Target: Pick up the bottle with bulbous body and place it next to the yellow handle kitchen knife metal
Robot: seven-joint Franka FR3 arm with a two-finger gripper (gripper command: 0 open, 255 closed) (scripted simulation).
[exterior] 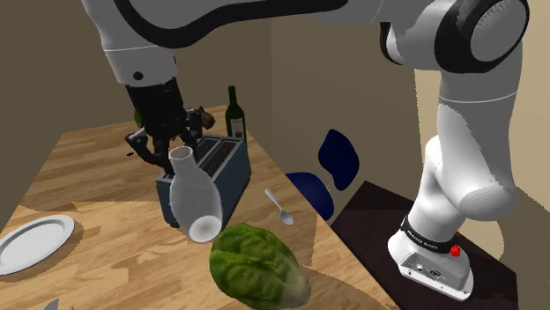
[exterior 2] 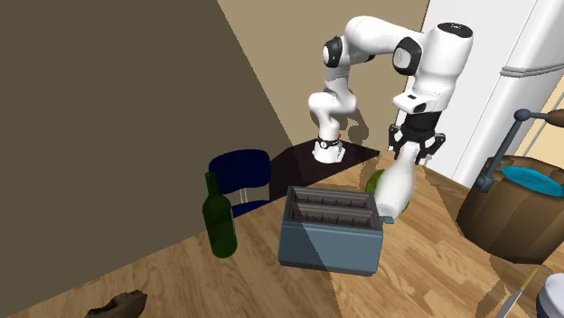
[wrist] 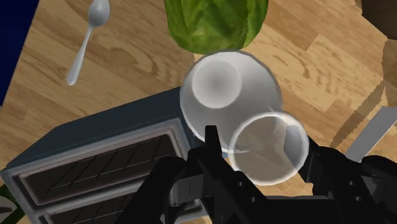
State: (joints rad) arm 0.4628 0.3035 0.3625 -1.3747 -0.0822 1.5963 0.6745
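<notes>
My black gripper (exterior: 174,151) is shut on the neck of a white bottle (exterior: 196,201) with a bulbous body. The bottle hangs tilted above the wooden table (exterior: 106,189), just in front of a dark blue toaster (exterior: 220,167). From the second exterior view the gripper (exterior 2: 415,144) clasps the bottle (exterior 2: 396,188) beyond the toaster (exterior 2: 330,233). In the wrist view the fingers (wrist: 210,145) flank the bottle's open mouth (wrist: 268,147), with its round body beyond. A thin knife with a yellow handle (exterior 2: 531,275) lies near the table's corner; its grey blade (wrist: 376,130) shows past the bottle.
A green lettuce head (exterior: 257,264) lies just below the bottle, with a metal spoon (exterior: 279,206) beside it. Behind the toaster stands a dark wine bottle (exterior: 234,113). A white plate (exterior: 33,242) sits at the shoulder view's left. A blue chair (exterior: 328,172) stands off the table and a barrel (exterior 2: 511,212) on it.
</notes>
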